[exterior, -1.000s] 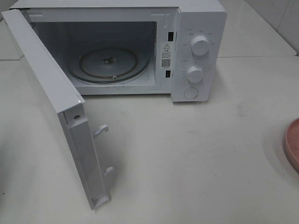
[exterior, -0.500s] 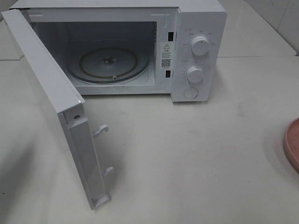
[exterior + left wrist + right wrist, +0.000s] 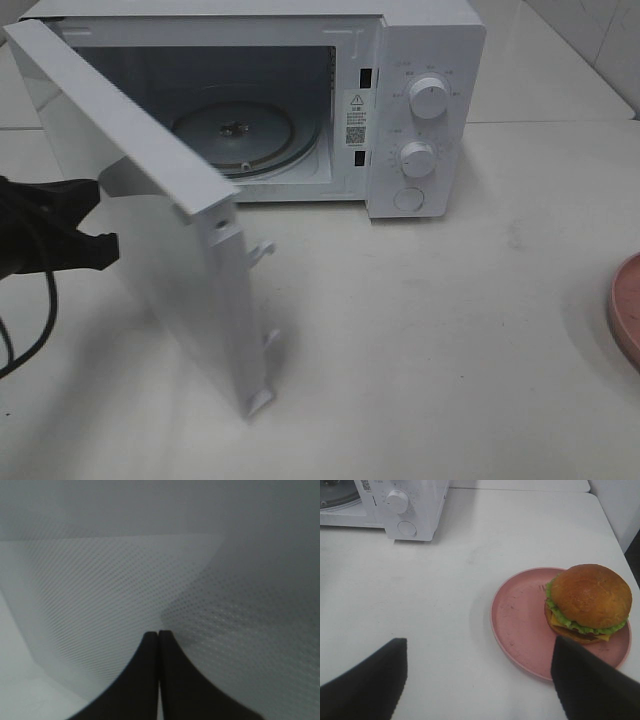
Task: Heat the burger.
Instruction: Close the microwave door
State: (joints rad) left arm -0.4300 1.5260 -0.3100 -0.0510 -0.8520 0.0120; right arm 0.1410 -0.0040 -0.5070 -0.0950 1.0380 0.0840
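Now: I have the white countertop microwave (image 3: 425, 60) at the far edge of the white table (image 3: 450, 350). Its hinged white door (image 3: 160, 230) stands about half open, and the cavity holds only the round glass turntable (image 3: 260, 125).
Burger: the golden-bun burger with green lettuce and yellow cheese (image 3: 589, 602) sits on the round pink plate (image 3: 520, 625) at the table's right edge, well apart from the microwave. It is off-centre on the plate and nothing grips it.
Left gripper (image 3: 158, 635): its black fingers (image 3: 147, 650) are pressed together with nothing between them, close against the door's dotted outer face. I cannot tell whether they touch it.
Right gripper (image 3: 479, 640): fingers spread wide and empty, hovering over bare table near the plate.
Step in hand: I judge it to be closing the microwave door, since it is swinging shut.
Doing it well: I would keep the left fingers together against the door's outer face and push steadily, following its swing until it is fully shut.
Risk: pushing too hard could shift the microwave.
Count: one burger, one plate, one microwave with one door, one turntable, two dials (image 3: 428, 98), one round button (image 3: 408, 198).
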